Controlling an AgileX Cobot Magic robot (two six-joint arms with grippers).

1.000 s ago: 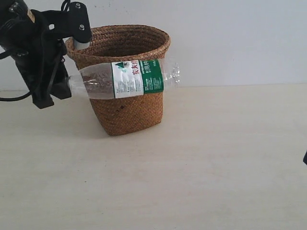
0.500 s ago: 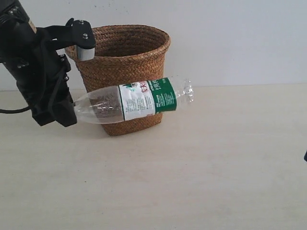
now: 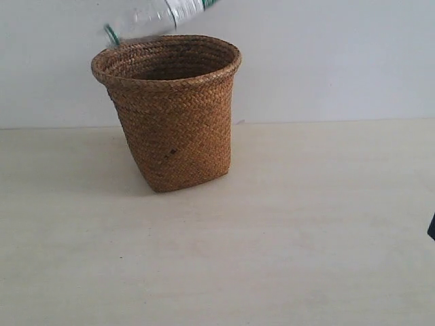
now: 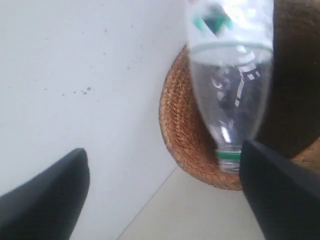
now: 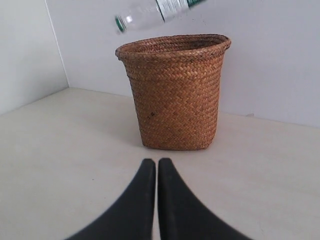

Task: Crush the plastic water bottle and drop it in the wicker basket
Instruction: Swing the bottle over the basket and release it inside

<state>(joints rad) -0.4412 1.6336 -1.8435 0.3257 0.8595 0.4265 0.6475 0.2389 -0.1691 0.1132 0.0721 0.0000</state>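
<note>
Plastic water bottle (image 3: 153, 15) is hanging in the air just above the wicker basket (image 3: 177, 129), not yet inside it.

Nearest: right gripper (image 5: 156, 163) is idling low over the table (image 3: 306, 224), its fingers (image 5: 137, 200) pressing together on nothing, well apart from the basket.

Middle: basket is standing upright on the table (its inside is hidden in the exterior view).

Above it: bottle is tilting, its green neck ring (image 3: 110, 34) lowest and sitting over the rim (image 3: 166, 81) on the left arm's side. The labelled body is running up out of the exterior view. Left gripper (image 4: 163, 149) is standing wide, holding nothing. The neck ring is lying just beside one finger; I cannot tell if they touch. Bottle is blurring.

Change: a second ago the left gripper was clamping the bottle's neck end, with the bottle lying level in front of the basket wall. Now that arm is gone from the exterior view, the bottle is up over the mouth and the jaws are spreading.

Reading: release is under way and the drop is in progress. The neck is hanging over the rim, not the centre, so it may clip. How crushed the bottle is, I cannot tell.

Farthest: plain wall (image 3: 326, 54).
</note>
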